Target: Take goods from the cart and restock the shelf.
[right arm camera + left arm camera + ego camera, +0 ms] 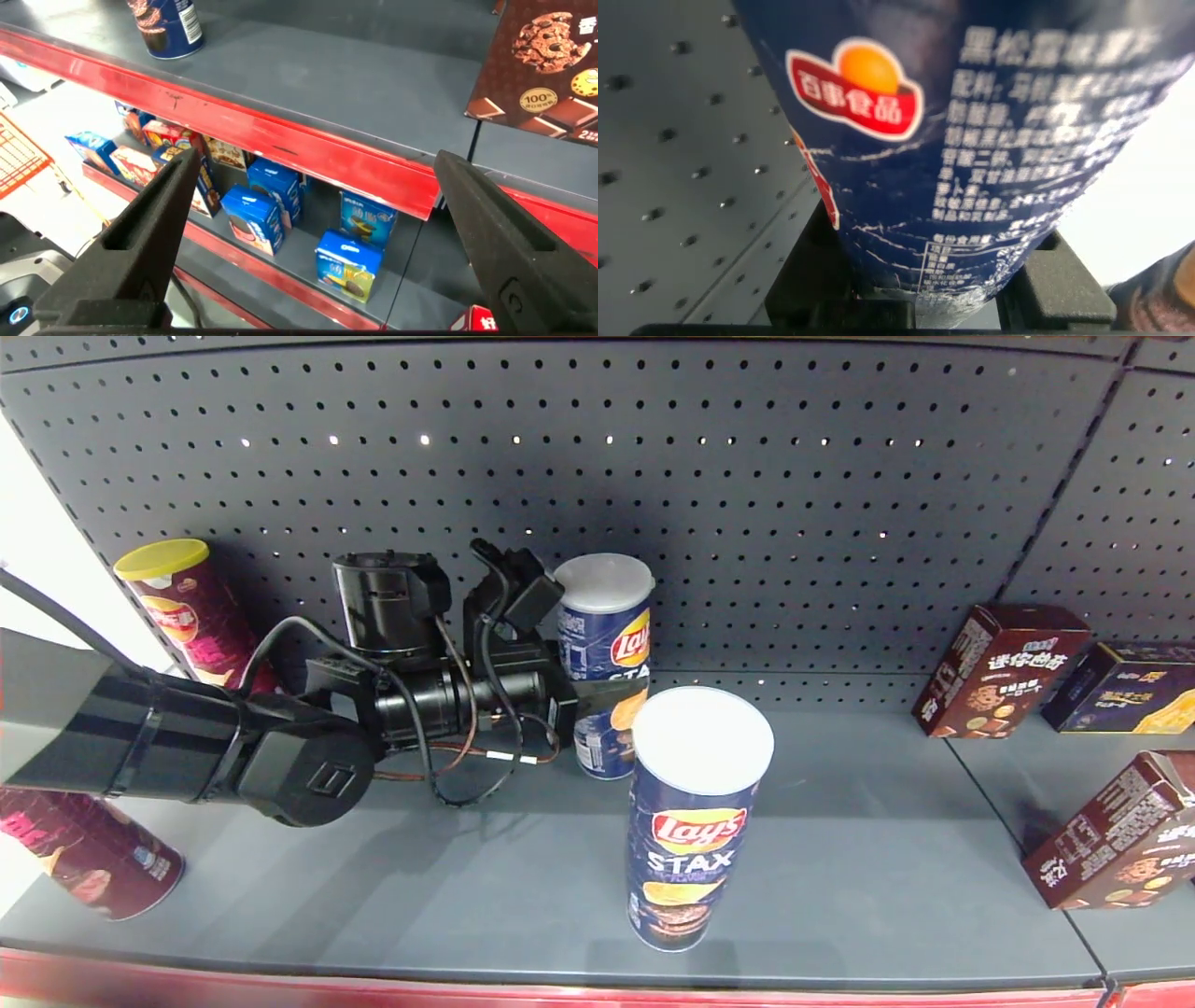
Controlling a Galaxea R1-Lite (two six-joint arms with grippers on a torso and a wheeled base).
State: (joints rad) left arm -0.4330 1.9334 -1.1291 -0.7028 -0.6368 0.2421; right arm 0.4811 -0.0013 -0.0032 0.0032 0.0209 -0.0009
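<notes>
Front can [695,821] stands upright; left hand [600,698] grips rear can [607,630] upright.

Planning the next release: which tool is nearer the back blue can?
Left. The left tool is clamped on the back blue can; the right tool hangs open before the shelf edge, well away.

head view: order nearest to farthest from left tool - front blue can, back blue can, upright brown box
1. Back blue can: held in the left tool.
2. Front blue can: just right, nearer the edge.
3. Upright brown box: far right.
</notes>
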